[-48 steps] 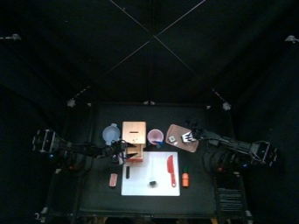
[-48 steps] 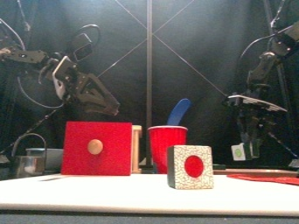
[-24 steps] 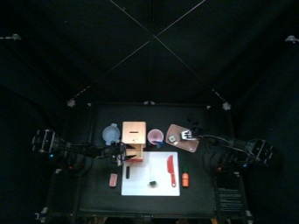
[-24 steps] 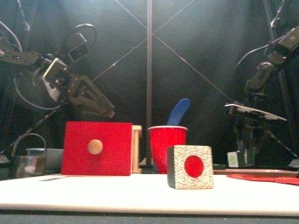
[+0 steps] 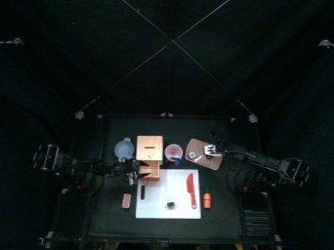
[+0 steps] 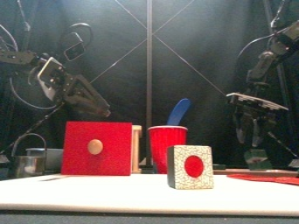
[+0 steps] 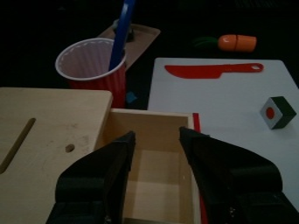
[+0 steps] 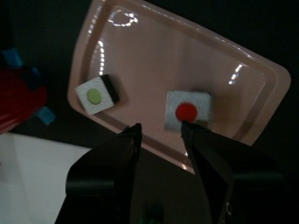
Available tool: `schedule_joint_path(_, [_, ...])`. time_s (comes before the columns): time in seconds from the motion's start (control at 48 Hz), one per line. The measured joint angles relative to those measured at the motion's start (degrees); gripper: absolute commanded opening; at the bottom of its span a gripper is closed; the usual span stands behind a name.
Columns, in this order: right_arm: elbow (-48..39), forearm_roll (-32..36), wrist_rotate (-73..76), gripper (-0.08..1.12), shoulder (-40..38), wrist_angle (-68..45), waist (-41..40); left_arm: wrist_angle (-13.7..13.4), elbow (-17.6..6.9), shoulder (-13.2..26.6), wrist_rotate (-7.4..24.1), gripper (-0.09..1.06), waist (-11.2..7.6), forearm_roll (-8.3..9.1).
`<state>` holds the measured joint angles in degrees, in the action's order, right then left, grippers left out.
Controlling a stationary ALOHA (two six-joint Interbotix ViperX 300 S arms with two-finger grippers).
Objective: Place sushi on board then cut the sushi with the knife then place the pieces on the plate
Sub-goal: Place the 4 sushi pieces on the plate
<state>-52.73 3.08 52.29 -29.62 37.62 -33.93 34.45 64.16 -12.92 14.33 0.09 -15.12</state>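
One sushi piece (image 6: pixel 190 166) with a red centre stands on the white board (image 5: pixel 179 209); it also shows at the board's edge in the left wrist view (image 7: pixel 275 112). Two more pieces, one green-centred (image 8: pixel 96 94) and one red-centred (image 8: pixel 187 109), lie on the pink tray (image 8: pixel 222 52). The red knife (image 5: pixel 192 186) lies flat on the board, and the blue knife (image 6: pixel 177 111) stands in the red cup (image 6: pixel 167 147). My right gripper (image 8: pixel 163 131) hangs open above the tray's near edge, holding nothing. My left gripper (image 7: pixel 156 136) is open over the wooden box's open drawer (image 7: pixel 152 175).
The wooden box (image 5: pixel 148 151) with its red drawer front (image 6: pixel 96 149) stands left of the cup. A blue-grey bowl (image 5: pixel 124 148) sits at the far left. An orange toy (image 5: pixel 206 202) lies right of the board, and a red toy (image 5: pixel 127 200) lies to its left.
My right gripper dipped a little and rose again over the tray. The left arm shifted slightly. My right gripper has let go of the red-centred piece on the tray; the other sushi pieces and knives lie where they were.
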Motion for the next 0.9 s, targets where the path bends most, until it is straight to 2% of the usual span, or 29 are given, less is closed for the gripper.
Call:
schedule_joint_path(0.25, [0.18, 0.09, -0.53, 0.79, -3.25, -5.54, 8.7, 0.0, -1.05, 0.0, 0.0, 0.83, 0.09, 0.0])
schedule_joint_path(0.375, [0.18, 1.58, -0.7, 0.79, -0.97, -11.07, 19.51, 0.0, -1.49, 0.0, 0.0, 0.83, 0.18, 0.0])
schedule_joint_path(0.583, [5.1, 3.96, -0.79, 0.79, 8.09, -16.0, 37.53, 0.0, -2.64, 0.0, 0.09, 0.83, 0.44, 0.0])
schedule_joint_path(0.688, [9.32, 5.71, -0.88, 0.79, 13.97, -16.17, 42.1, 0.0, -2.99, 0.0, 0.0, 0.83, 0.53, 0.09])
schedule_joint_path(0.896, [17.93, 14.06, -0.88, 0.78, 24.79, -16.17, 47.46, 0.0, -3.6, 0.35, -0.09, 0.83, 0.44, -0.35])
